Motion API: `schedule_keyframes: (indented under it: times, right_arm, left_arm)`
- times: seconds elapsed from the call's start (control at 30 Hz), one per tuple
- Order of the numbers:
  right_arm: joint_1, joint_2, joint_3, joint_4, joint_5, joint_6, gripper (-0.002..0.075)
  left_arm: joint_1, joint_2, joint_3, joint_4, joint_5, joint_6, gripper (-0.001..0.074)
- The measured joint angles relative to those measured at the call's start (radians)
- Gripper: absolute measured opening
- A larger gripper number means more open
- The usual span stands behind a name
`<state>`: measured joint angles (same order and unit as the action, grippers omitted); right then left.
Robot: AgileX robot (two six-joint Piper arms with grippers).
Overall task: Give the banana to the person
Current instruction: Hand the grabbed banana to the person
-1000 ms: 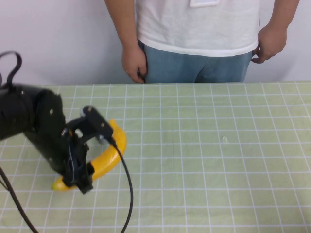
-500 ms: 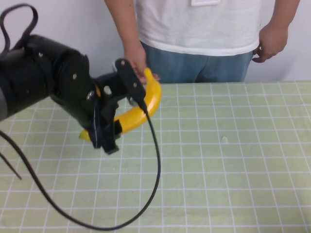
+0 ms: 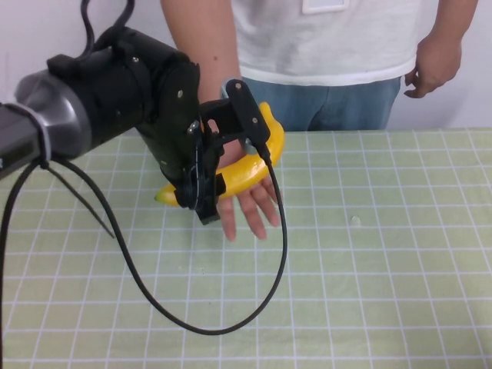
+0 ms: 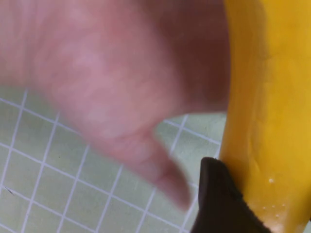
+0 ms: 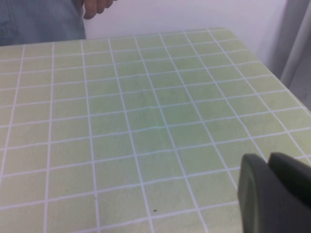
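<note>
My left gripper point(image 3: 219, 165) is shut on the yellow banana point(image 3: 250, 165) and holds it in the air over the left-center of the table. The person point(image 3: 330, 46), in a white T-shirt and blue jeans, stands behind the table. Their open hand point(image 3: 247, 201) reaches under the banana, palm up. In the left wrist view the banana point(image 4: 267, 97) fills one side, a black fingertip point(image 4: 218, 204) presses against it, and the hand point(image 4: 97, 87) lies just beyond. My right gripper point(image 5: 277, 194) is out of the high view; its fingers rest together above the mat.
A green mat with a white grid point(image 3: 369, 254) covers the table. The left arm's black cable point(image 3: 254, 307) hangs in a loop over the mat. The person's other hand point(image 3: 434, 61) hangs by their side at the far right.
My left gripper has lifted the banana up and rightward toward the person. The person's hand has come forward over the table and now lies under the banana.
</note>
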<state>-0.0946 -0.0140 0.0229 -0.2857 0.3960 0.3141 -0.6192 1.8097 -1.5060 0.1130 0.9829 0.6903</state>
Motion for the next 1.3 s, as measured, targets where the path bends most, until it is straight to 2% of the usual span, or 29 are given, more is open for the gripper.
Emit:
schedule_keyframes:
  times: [1.3]
  right_arm:
    - [0.0, 0.0, 0.0, 0.0, 0.0, 0.0, -0.0011]
  left_arm:
    - [0.0, 0.085, -0.013, 0.083, 0.058, -0.09, 0.0292]
